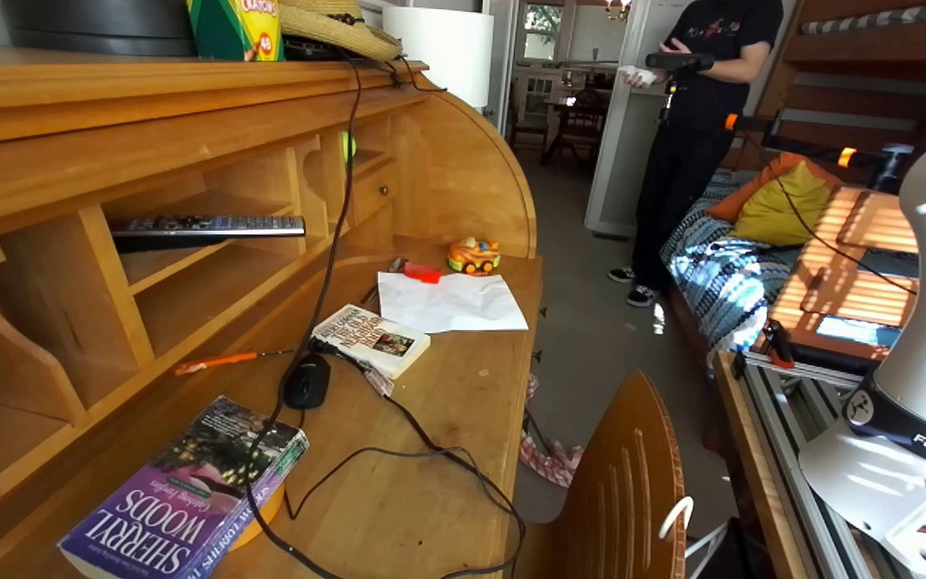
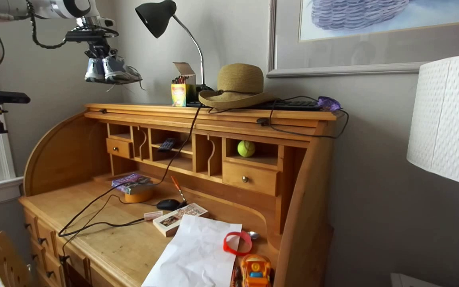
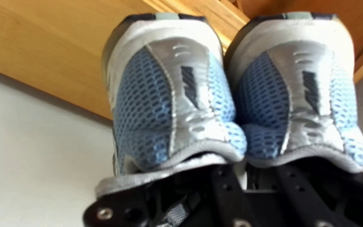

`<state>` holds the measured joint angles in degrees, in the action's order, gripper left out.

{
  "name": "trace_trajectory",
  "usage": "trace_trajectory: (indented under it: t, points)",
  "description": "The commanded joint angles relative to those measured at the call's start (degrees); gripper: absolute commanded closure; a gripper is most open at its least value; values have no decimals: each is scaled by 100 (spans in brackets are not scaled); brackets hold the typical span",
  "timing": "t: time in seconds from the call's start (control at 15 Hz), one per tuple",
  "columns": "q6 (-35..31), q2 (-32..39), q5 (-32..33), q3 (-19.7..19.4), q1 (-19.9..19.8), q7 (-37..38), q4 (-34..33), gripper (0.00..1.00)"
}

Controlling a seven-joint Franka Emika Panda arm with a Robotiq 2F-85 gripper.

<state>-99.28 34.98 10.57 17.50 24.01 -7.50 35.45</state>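
The pincer (image 2: 102, 56) is closed on a pair of blue-and-silver sneakers (image 3: 187, 91), suspended higher than the counter (image 2: 134, 241); crayon box (image 2: 179, 95), black lamp (image 2: 155, 19) and straw hat (image 2: 240, 79) stand atop it.

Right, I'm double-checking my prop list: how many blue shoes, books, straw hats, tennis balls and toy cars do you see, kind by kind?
Blue shoes: 2
Books: 2
Straw hat: 1
Tennis ball: 1
Toy car: 1
Total: 7
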Motion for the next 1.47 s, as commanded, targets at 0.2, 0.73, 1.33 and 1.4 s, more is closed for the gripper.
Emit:
trace_trajectory:
  t: [0.2, 0.73, 1.33, 1.4]
  points:
    - [-52, -1039, -357, 278, -94, 675, 1286, 94]
    - [-146, -2424, 13, 263, 257, 3480, 3576, 94]
    - [289, -3253, 193, 539, 433, 5113, 4648, 78]
    - [289, -3222, 194, 534, 435, 5107, 4637, 78]
